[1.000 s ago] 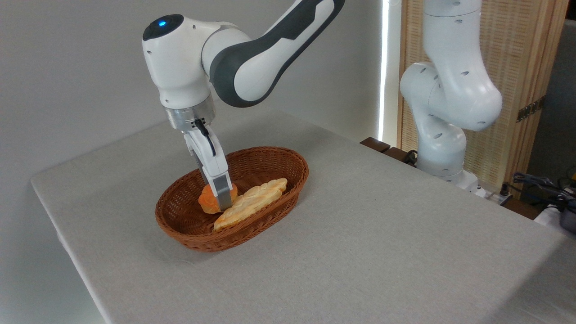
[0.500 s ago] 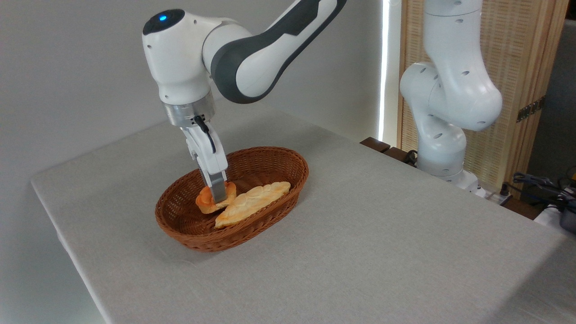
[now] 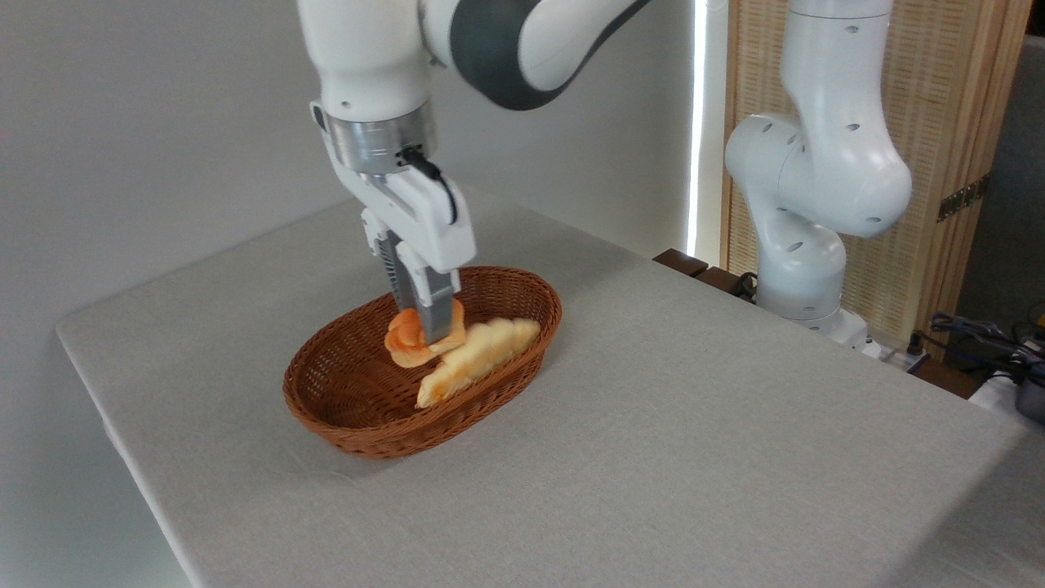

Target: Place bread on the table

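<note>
Bread pinched between your fingers, held above the wicker basket, beside the pale pastry, over your grey desk.

Table: large, flat, rectangular, covered in light grey cloth, corner toward the camera's left. One item rests directly on it: a brown oval wicker basket, left of centre, long axis running diagonally from near left to far right. Faint cloth creases show just beside the basket's near edge.
</note>
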